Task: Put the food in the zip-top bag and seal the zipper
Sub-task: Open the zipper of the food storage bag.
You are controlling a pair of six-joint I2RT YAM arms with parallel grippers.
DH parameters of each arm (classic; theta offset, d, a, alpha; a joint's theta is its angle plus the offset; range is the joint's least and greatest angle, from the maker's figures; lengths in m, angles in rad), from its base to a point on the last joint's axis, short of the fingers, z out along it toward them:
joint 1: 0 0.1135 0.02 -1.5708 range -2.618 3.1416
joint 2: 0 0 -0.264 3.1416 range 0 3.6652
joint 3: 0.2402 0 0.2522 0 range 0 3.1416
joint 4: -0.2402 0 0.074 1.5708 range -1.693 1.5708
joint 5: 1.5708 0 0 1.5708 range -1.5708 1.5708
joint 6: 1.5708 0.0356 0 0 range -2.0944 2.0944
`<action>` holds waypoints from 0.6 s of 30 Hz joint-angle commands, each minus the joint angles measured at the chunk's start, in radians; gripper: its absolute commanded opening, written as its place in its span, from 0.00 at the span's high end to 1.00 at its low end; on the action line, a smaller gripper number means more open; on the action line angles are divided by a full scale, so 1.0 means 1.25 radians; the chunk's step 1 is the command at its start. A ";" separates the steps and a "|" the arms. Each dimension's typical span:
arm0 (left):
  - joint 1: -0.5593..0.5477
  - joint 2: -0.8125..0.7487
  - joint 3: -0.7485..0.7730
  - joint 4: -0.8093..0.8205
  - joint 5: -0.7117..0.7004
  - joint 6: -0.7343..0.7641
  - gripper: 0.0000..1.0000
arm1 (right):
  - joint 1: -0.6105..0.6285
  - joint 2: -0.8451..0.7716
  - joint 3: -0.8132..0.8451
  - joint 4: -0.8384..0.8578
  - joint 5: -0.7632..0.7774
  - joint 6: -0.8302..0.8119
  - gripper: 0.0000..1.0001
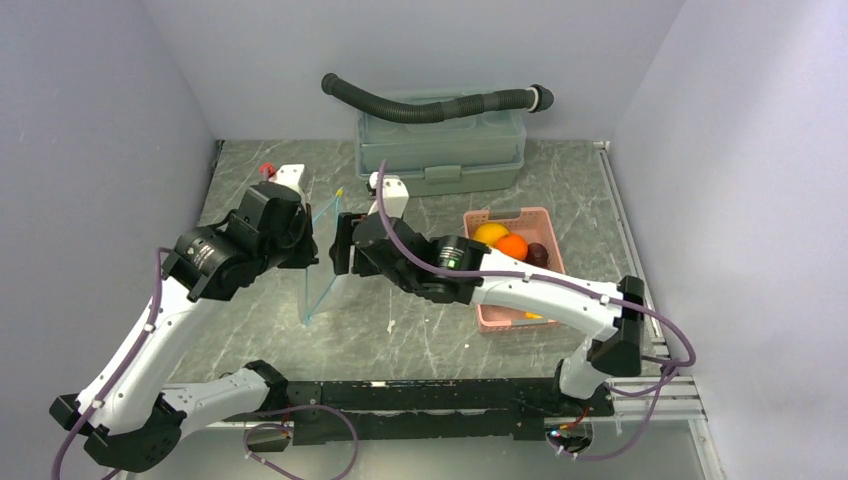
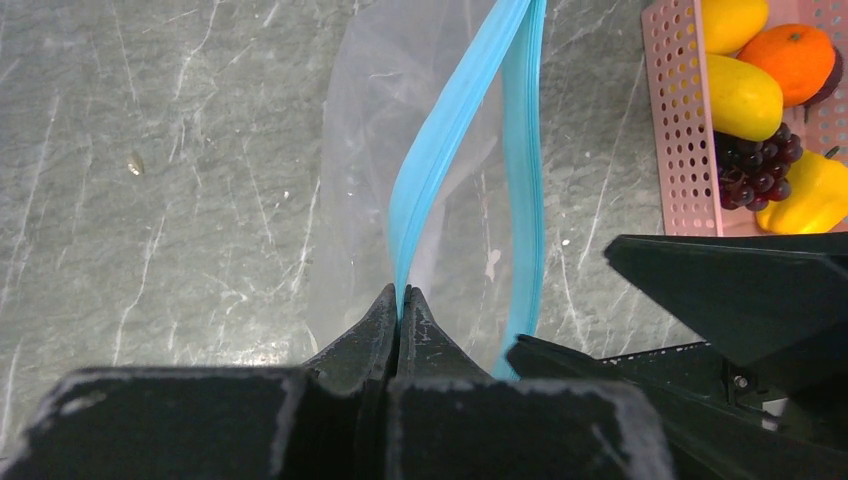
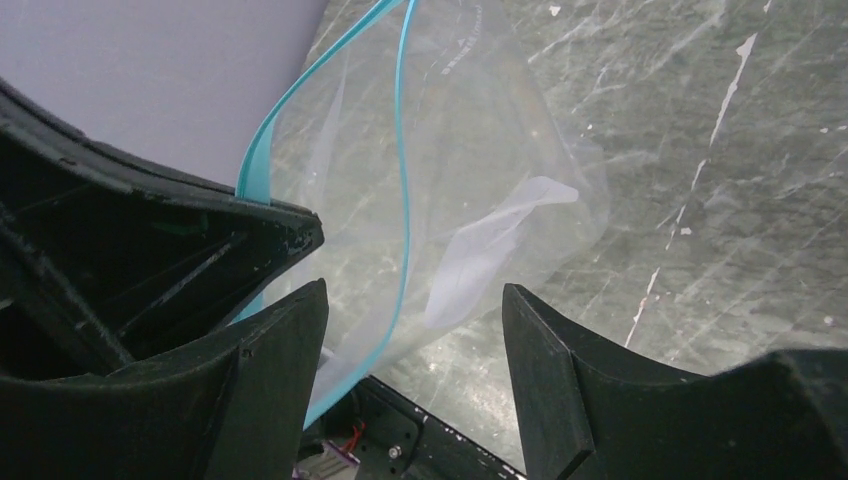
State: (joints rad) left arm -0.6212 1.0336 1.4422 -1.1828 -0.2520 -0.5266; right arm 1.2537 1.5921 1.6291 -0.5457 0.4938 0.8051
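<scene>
Spreading the mouth of the zip-top bag (image 3: 500, 150) reads as the step in hand; no food is in it yet. Left gripper (image 2: 400, 305): clamped tight on one lip of the teal-blue zipper (image 2: 450, 120), partway along the strip. The bag hangs from it between the two arms, over the table (image 2: 150, 200); cannot tell whether its bottom corner rests on the surface. Right gripper (image 3: 412, 300): jaws wide apart, straddling the other lip, which runs between them and touches neither finger. Nothing is held on that side. The food lies together in the pink basket (image 2: 680, 130) to the right, well apart from the bag mouth: yellow lemon-like pieces (image 2: 742, 95), orange ball (image 2: 795, 60), grape bunch (image 2: 755, 165). Judgement on doing this well: close the right jaws on the zipper itself, not on the clear film below it, since the film is thin and would likely slip. Take the free lip only. The two lips lie close together at the ends of the mouth, so grip opposite the left pinch where they bow apart; otherwise both get caught and the mouth shuts. Then draw the grippers apart gently and sideways, as a hard pull may drag the zipper out of the left pinch. Risk: the bag is floppy, so the lip may swing out of line as the fingers close. Aim to leave the mouth facing up and toward the basket.
</scene>
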 commanded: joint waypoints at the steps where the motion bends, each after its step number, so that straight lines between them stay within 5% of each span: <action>1: 0.003 -0.009 0.002 0.041 -0.015 -0.029 1.00 | 0.002 0.043 0.069 -0.027 0.038 0.047 0.34; 10: 0.002 -0.014 -0.010 0.058 0.003 -0.038 1.00 | -0.015 0.102 0.105 -0.044 0.042 0.091 0.47; 18: 0.003 -0.019 -0.018 0.063 0.014 -0.039 1.00 | -0.026 0.115 0.093 -0.031 0.042 0.100 0.71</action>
State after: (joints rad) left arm -0.6212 1.0290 1.4281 -1.1408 -0.2470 -0.5476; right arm 1.2289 1.7370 1.7084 -0.5972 0.5205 0.9123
